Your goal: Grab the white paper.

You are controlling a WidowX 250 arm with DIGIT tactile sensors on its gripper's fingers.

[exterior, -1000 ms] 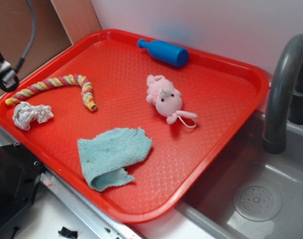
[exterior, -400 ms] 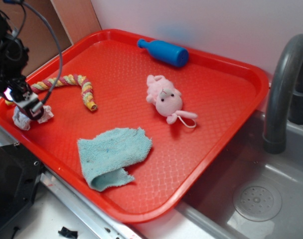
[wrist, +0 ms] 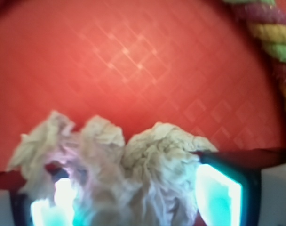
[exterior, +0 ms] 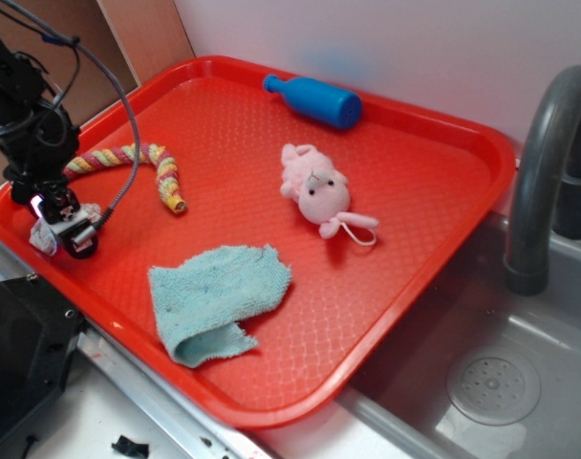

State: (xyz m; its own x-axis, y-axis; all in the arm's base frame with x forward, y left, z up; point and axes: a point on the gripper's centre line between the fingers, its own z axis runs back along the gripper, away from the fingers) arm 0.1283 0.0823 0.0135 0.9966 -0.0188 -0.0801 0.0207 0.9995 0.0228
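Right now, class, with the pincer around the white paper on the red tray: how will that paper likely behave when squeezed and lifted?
The white paper is a crumpled wad with deep creases, so it will probably compress between the pincer fingers rather than resist. It looks light for its size and should lift easily. Its lumpy shape makes rolling across the red tray unlikely.

Arm seen at far left of exterior view, black, wrist bent downward, cable looped off its side. Gripper (exterior: 66, 232) lowered to tray surface near left rim. In wrist view, gripper (wrist: 133, 197) held open, fingers (wrist: 218, 190) set apart at either side of paper (wrist: 133, 160). Contact between pads and paper cannot be told.
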